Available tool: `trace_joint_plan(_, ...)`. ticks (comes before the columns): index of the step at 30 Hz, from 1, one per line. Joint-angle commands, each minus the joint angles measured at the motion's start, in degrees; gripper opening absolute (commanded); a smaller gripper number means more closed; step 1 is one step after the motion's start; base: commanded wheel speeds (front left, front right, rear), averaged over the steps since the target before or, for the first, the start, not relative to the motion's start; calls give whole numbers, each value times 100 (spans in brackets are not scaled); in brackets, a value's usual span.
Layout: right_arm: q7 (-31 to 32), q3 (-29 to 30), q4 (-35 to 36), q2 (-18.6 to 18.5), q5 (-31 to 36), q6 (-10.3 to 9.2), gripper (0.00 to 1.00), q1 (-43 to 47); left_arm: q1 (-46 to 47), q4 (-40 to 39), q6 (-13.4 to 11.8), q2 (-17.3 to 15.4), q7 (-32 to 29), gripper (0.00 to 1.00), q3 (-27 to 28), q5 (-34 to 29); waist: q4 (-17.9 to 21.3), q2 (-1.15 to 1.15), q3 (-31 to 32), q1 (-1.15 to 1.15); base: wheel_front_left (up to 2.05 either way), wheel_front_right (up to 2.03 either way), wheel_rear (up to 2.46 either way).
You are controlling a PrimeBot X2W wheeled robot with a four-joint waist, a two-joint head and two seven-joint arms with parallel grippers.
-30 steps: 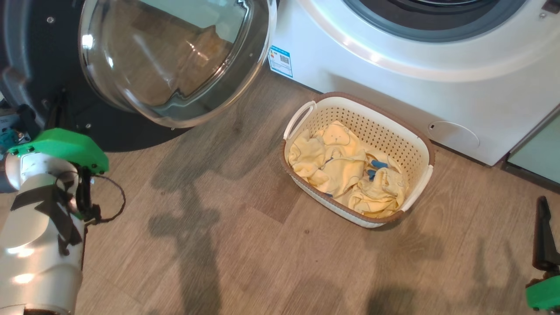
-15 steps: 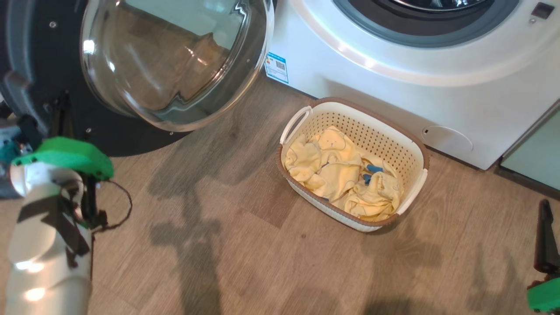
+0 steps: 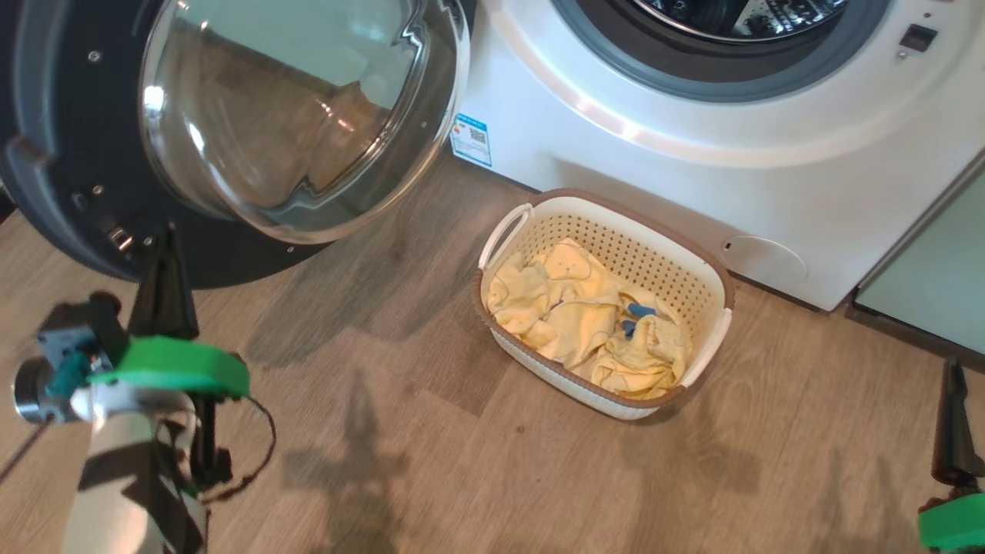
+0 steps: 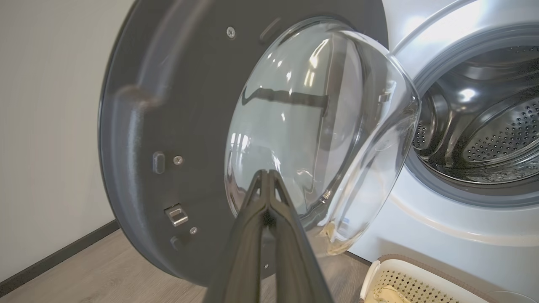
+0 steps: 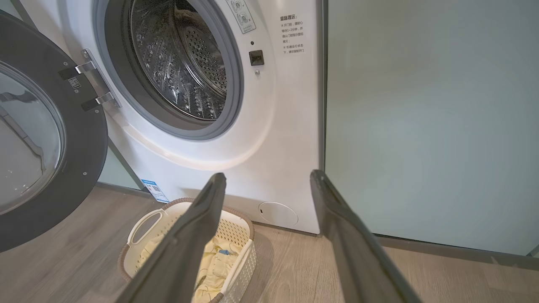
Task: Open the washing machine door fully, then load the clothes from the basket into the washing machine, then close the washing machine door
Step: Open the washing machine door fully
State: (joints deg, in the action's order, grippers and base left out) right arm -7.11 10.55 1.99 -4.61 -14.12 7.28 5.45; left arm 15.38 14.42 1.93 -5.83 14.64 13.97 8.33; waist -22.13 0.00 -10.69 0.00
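Note:
The washing machine door [image 3: 61, 154] stands swung open at the left, its glass bowl [image 3: 300, 115] bulging toward me. The washing machine [image 3: 654, 115] shows its grey-rimmed drum mouth [image 5: 185, 63], and I see no clothes in the steel drum. On the floor before it sits the cream basket [image 3: 654, 254], with the pale yellow clothes [image 3: 585, 315] piled in it. My left gripper [image 3: 168, 235] is shut on nothing, its tips in front of the door's dark rim; in the left wrist view the left gripper [image 4: 265, 173] points at the glass. My right gripper [image 5: 267, 176] is open and empty, right of the basket.
A pale green cabinet [image 5: 421, 126] adjoins the machine on the right. A wall [image 4: 50, 126] with a dark skirting stands left of the open door. Bare wood floor [image 3: 462, 462] lies between my arms and the basket. One right finger [image 3: 954, 423] shows at the head view's lower right.
The head camera has shifted, showing more of the drum mouth. My left arm has drawn back from the door toward me, and its shut fingers now show. The right gripper stays open.

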Motion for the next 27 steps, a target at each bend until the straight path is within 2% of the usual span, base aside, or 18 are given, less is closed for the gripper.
trace_joint_plan(1,-70,-97,156,-35,-21,21,100,-128,-84,-460,28,-83,36,0,131,-82,58,0,32,0,0,0,0)
trace_joint_plan(6,-101,-127,156,20,-12,21,100,-124,-496,-1003,76,55,36,0,-19,-146,185,0,78,0,0,0,0)
trace_joint_plan(14,-128,-240,167,101,51,21,100,-131,-992,-1560,201,212,12,0,-709,-171,596,0,163,0,0,0,0)
trace_joint_plan(15,-135,-264,168,109,53,21,100,-138,-1015,-1574,214,222,-16,21,-792,-143,669,0,173,0,0,0,0)
trace_joint_plan(17,-156,-309,165,121,75,21,100,-150,-1035,-1584,224,235,-74,45,-936,-128,824,0,197,0,0,0,0)
trace_joint_plan(19,-167,-341,166,132,81,21,100,-154,-1041,-1583,246,239,-113,78,-1041,-120,984,0,220,0,0,0,0)
trace_joint_plan(20,-188,-359,179,142,94,21,100,-144,-1035,-1566,261,240,-160,100,-1123,-123,1142,0,247,0,0,0,0)
trace_joint_plan(27,-236,-397,157,162,128,21,100,-100,-1002,-1387,257,186,-362,100,-1249,-142,1683,0,345,0,0,0,0)
